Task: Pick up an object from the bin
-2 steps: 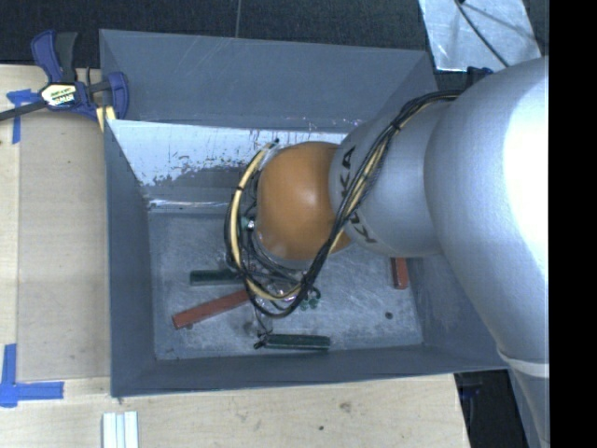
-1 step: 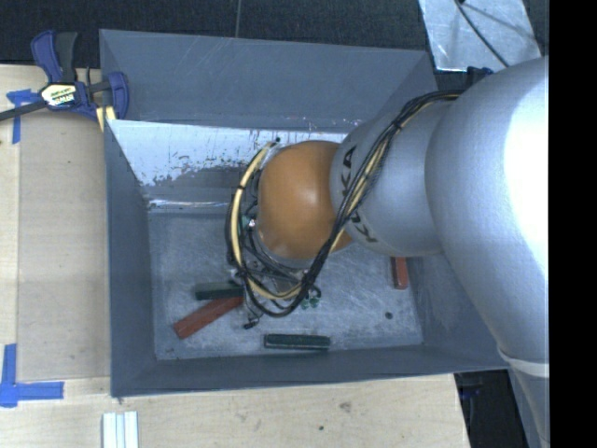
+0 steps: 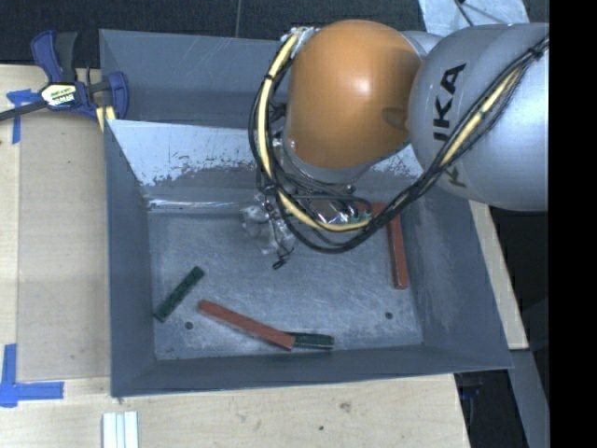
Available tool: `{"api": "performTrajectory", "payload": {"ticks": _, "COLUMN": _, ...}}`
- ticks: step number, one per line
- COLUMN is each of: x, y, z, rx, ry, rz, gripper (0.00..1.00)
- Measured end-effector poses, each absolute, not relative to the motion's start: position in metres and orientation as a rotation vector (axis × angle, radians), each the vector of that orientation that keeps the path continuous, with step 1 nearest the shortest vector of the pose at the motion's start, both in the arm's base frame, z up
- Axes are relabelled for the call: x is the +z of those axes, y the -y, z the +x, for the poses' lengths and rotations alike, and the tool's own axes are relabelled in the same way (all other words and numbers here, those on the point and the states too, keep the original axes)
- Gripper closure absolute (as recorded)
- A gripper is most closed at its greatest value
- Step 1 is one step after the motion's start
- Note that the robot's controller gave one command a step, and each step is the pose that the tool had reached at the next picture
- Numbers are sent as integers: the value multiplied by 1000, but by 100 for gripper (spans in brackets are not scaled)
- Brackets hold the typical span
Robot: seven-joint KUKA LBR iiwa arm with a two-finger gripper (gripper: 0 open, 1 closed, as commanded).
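Note:
My gripper (image 3: 270, 236) hangs low over the middle of the bin, just under the orange cover, with its metal fingertips near the floor. Nothing shows between them. A dark green flat stick (image 3: 178, 294) lies to its lower left. A red-brown flat stick (image 3: 244, 324) lies below it near the front wall, with a short dark green piece (image 3: 312, 341) at its right end. Another red-brown stick (image 3: 398, 251) lies along the right side of the floor, to the right of the gripper.
The arm and its orange cover with yellow and black cables hang over the back and middle of the bin. Sloping walls ring the flat floor.

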State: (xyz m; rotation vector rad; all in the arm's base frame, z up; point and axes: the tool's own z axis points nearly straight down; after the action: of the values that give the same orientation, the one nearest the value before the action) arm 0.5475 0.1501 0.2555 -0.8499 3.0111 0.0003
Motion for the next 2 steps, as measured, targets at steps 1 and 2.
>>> {"api": "performTrajectory", "payload": {"ticks": 1, "x": 157, "y": -191, "z": 496, "rx": 2, "ry": -3085, "rz": -580, "gripper": 100}}
{"api": "performTrajectory", "payload": {"ticks": 2, "x": 158, "y": -191, "z": 496, "rx": 2, "ry": -3085, "rz": -579, "gripper": 0}}
